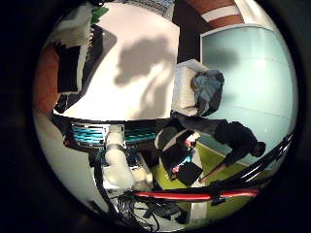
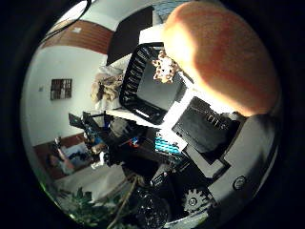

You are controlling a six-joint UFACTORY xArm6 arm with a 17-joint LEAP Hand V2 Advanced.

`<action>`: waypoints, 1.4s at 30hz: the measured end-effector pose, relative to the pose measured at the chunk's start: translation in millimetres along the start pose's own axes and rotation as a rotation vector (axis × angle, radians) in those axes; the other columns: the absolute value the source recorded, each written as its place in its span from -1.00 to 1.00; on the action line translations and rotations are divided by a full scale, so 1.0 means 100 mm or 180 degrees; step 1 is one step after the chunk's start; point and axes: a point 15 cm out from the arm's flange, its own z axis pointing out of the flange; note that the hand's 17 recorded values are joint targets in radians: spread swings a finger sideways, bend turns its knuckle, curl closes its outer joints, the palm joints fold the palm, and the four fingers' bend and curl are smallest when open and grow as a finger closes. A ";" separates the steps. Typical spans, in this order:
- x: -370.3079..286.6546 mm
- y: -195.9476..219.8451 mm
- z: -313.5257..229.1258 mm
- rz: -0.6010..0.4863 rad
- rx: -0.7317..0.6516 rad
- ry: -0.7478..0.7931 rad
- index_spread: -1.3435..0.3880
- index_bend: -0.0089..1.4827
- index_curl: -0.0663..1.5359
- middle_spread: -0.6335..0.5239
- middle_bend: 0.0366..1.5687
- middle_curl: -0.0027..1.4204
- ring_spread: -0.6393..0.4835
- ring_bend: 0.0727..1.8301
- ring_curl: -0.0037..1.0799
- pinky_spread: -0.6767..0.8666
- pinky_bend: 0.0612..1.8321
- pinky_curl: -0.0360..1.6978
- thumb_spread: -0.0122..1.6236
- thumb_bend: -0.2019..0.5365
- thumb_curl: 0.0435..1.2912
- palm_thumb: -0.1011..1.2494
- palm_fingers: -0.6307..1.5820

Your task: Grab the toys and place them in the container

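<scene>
While the orange toy [image 2: 224, 57] fills much of the thumb-side palm view, pressed close against the palm, the hand [image 2: 209, 143] appears to be closed around it, though the fingers curling on it are mostly hidden, so that is a judgement. Beyond the toy lies the black basket [image 2: 128, 81], its open mouth facing the palm, with 1 small tan toy [image 2: 165, 67] seen inside it. The basket sits just past the held toy, so the coming move likely carries the toy straight over that opening. Its long axis cannot be told.
</scene>
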 end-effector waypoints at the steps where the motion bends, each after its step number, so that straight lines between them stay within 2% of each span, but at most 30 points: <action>1: -0.07 -0.04 -0.02 -0.0035 0.0024 -0.0015 0.27 0.50 0.19 -0.17 0.69 0.16 -0.30 0.42 0.56 -0.34 0.27 0.36 0.07 -0.50 0.22 0.67 0.53; 13: -0.69 -0.52 0.09 -0.0361 0.0196 -0.0119 0.27 0.49 0.20 -0.17 0.67 0.17 -0.31 0.39 0.62 -0.36 0.22 0.42 0.06 -0.50 0.25 0.66 0.54; 20: -0.98 -0.99 0.02 -0.0381 0.0711 -0.0391 0.26 0.46 0.21 -0.17 0.67 0.17 -0.31 0.38 0.64 -0.37 0.21 0.44 0.07 -0.50 0.25 0.64 0.54; 25: -1.18 -1.02 0.22 -0.0472 0.0596 -0.0438 0.26 0.45 0.22 -0.18 0.66 0.18 -0.32 0.38 0.64 -0.37 0.21 0.45 0.10 -0.51 0.24 0.59 0.54; 27: -1.22 -1.04 0.28 -0.0475 0.0602 -0.0473 0.26 0.42 0.23 -0.18 0.64 0.18 -0.32 0.38 0.62 -0.39 0.20 0.42 0.17 -0.53 0.20 0.49 0.53; 30: -1.32 -1.10 0.40 -0.0462 0.0641 -0.0569 0.23 0.19 0.19 -0.19 0.53 0.14 -0.31 0.35 0.50 -0.46 0.13 0.29 0.24 -0.54 0.13 0.36 0.52; 32: -1.34 -1.07 0.54 -0.0455 0.0568 -0.0592 0.18 -0.12 0.15 -0.21 0.41 0.08 -0.36 0.32 0.39 -0.58 0.09 0.17 0.21 -0.55 0.09 0.29 0.39; 34: -1.34 -1.03 0.68 -0.0460 0.0475 -0.0588 0.15 -0.34 0.10 -0.24 0.31 0.04 -0.39 0.29 0.31 -0.68 0.06 0.09 0.25 -0.53 0.03 0.26 0.30; 35: -1.33 -1.00 0.75 -0.0463 0.0425 -0.0580 0.12 -0.48 0.06 -0.24 0.14 -0.01 -0.40 0.26 0.27 -0.71 0.07 0.07 0.32 -0.51 -0.02 0.25 0.09; 36: -1.33 -0.98 0.81 -0.0472 0.0380 -0.0573 0.07 -0.53 0.00 -0.21 -0.07 -0.09 -0.33 0.15 0.21 -0.64 0.04 0.06 0.39 -0.50 -0.07 0.22 -0.15; 37: -1.32 -0.95 0.87 -0.0474 0.0331 -0.0565 0.05 -0.51 -0.03 -0.16 -0.23 -0.16 -0.23 0.05 0.15 -0.53 0.02 0.07 0.42 -0.52 -0.11 0.19 -0.30; 39: -1.30 -0.90 0.99 -0.0507 0.0249 -0.0546 0.02 -0.55 -0.13 -0.03 -0.43 -0.28 0.03 -0.15 -0.02 -0.27 0.02 0.05 0.46 -0.52 -0.18 0.14 -0.39; 40: -1.29 -0.89 1.02 -0.0550 0.0232 -0.0544 0.01 -0.58 -0.20 0.05 -0.53 -0.35 0.22 -0.28 -0.15 -0.06 0.01 0.01 0.47 -0.51 -0.22 0.12 -0.44; 42: -1.30 -0.88 1.05 -0.0616 0.0212 -0.0571 0.00 -0.65 -0.29 0.13 -0.64 -0.42 0.40 -0.41 -0.28 0.20 -0.01 -0.05 0.49 -0.51 -0.28 0.09 -0.46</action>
